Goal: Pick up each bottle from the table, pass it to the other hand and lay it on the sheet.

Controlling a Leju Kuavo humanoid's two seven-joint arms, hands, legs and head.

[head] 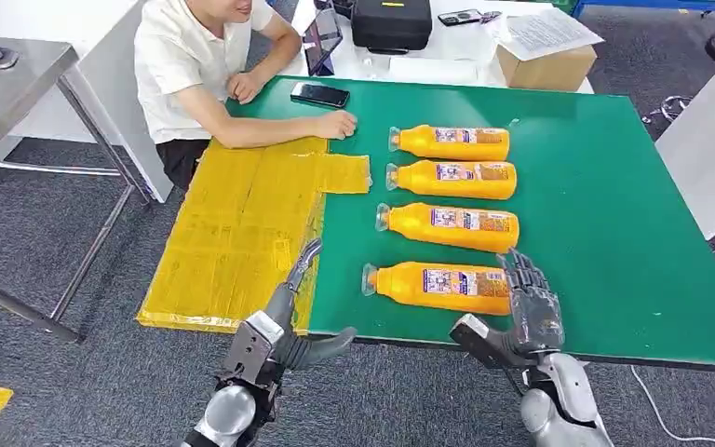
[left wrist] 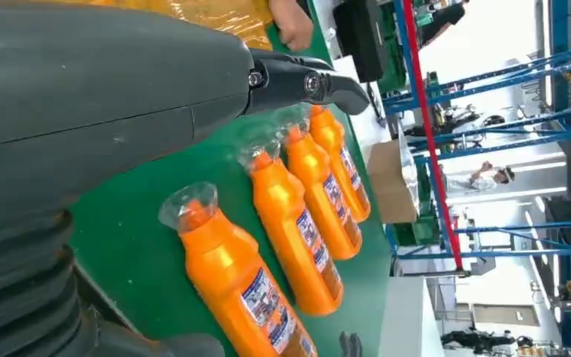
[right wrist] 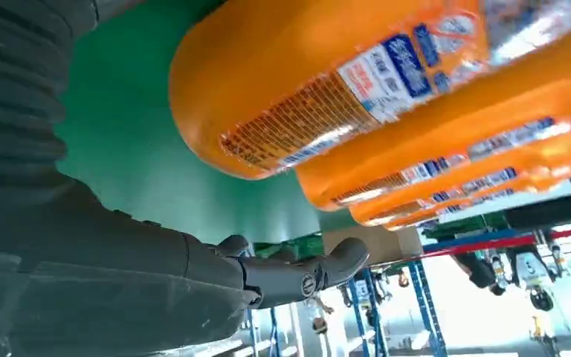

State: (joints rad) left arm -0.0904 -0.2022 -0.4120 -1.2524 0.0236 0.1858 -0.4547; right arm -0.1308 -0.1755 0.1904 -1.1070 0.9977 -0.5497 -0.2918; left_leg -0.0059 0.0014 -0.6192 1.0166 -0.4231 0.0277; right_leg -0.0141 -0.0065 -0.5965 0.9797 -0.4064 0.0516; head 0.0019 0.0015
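Right hand [head: 532, 303], nearest the lens, stands with fingers spread and holding nothing, just beside the base end of the nearest bottle [head: 438, 285]; whether a fingertip already touches it is hard to judge. That bottle lies on its side on the green table [head: 614, 233], long axis across the robot, cap toward the yellow sheet [head: 233, 233]. Left hand [head: 293, 321], likewise spread and holding nothing, hovers over the sheet's near edge, well clear of the cap. Three more bottles lie parallel beyond. So the right hand is the nearer one for the pickup.
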